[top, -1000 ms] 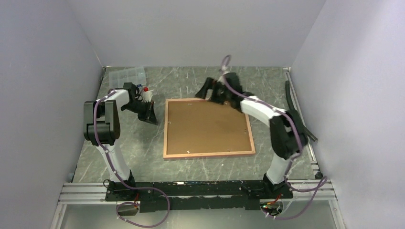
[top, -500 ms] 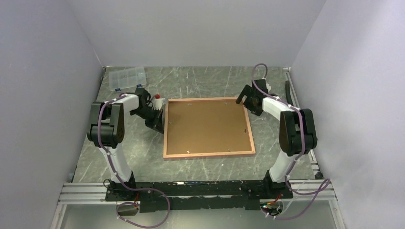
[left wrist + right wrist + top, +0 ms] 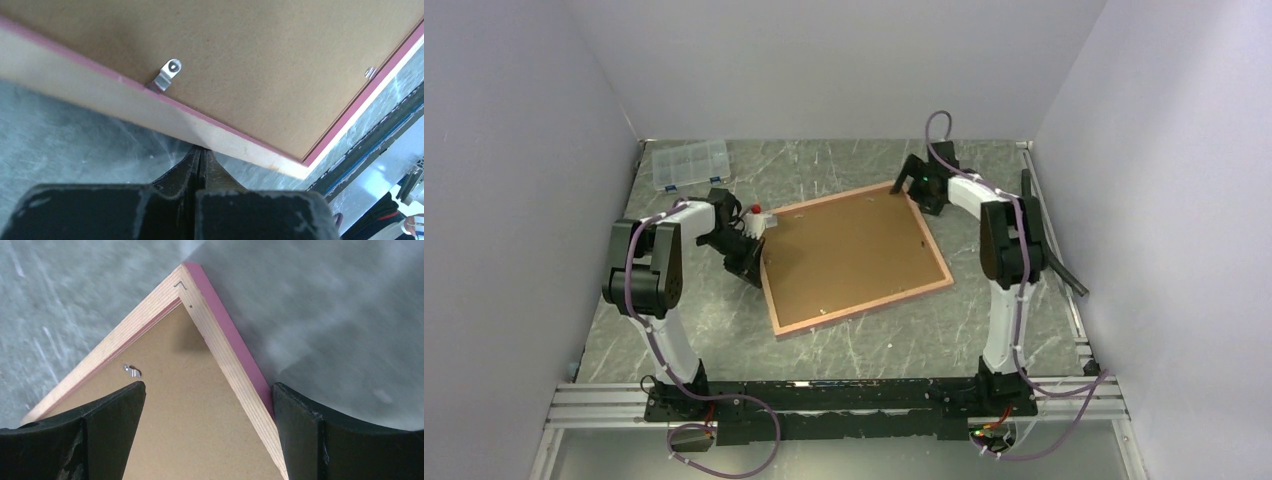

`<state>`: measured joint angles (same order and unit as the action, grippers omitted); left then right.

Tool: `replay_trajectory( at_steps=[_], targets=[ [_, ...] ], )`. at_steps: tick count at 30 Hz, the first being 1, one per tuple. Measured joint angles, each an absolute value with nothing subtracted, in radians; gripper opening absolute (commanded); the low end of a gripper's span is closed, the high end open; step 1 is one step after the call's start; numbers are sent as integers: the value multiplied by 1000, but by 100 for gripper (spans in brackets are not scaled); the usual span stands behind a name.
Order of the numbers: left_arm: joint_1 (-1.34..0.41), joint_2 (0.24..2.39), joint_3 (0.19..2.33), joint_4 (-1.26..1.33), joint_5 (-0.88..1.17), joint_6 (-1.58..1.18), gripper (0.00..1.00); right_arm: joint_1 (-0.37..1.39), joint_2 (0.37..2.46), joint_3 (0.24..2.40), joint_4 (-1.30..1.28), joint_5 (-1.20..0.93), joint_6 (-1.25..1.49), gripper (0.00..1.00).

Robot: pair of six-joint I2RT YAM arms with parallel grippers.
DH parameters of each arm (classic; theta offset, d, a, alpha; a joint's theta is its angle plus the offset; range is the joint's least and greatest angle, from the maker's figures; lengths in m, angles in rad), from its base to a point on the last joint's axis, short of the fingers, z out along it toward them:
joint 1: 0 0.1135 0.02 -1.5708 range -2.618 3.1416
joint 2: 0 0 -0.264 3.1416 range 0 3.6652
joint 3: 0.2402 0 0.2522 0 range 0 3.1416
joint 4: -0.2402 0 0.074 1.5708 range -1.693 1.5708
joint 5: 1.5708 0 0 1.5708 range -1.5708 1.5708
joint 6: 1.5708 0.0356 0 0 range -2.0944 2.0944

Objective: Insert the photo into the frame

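**On table: frame back-up, a gripper at each side**

At near left, the shut-tight left gripper [image 3: 200, 151] is pressed tip-first against the left rail of the thin rectangular frame [image 3: 865, 306], which is pink-fronted and tan wood-backed. It is laid back-up and skewed on the grey marbled table [image 3: 844, 165], with the flat brown backing board [image 3: 849, 255] seated inside. Its far right corner is straddled by the wide-spread right gripper [image 3: 207, 390]. A clear plastic compartment box [image 3: 690, 163] is seen far left.

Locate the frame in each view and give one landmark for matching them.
Top external: the frame lies back-up and skewed in the middle of the table, between the arms.
Left wrist: the frame crosses the upper picture, its tan edge at the tip of the shut left tool.
Right wrist: a frame corner sits between the fingers of the open right tool.
Shared landmark: the brown backing board with its metal clips.
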<state>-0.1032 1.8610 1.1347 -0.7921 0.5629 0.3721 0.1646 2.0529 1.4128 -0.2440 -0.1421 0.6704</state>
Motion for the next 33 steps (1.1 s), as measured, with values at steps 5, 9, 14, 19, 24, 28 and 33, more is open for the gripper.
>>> replay_trajectory(
  at_steps=[5, 9, 14, 19, 24, 28, 33],
  targets=[
    [-133, 1855, 1132, -865, 524, 403, 13, 246, 2296, 1780, -275, -158, 642, 100],
    [-226, 1861, 1132, -950, 531, 428, 29, 298, 2470, 2064, -311, -186, 611, 100],
    [-317, 1867, 1156, -1061, 593, 463, 51, 321, 2477, 2091, -341, -178, 584, 100],
    [-287, 1834, 1201, -1124, 611, 502, 91, 300, 2387, 2033, -391, -160, 564, 100],
    [-192, 1788, 1358, -1177, 616, 558, 93, 284, 2241, 1982, -425, -119, 542, 100],
    [-84, 1788, 1485, -1135, 560, 545, 85, 276, 2029, 1775, -413, -82, 551, 100],
    [39, 1911, 1646, -1024, 490, 474, 66, 276, 1718, 1353, -393, -95, 604, 100]
  ],
)
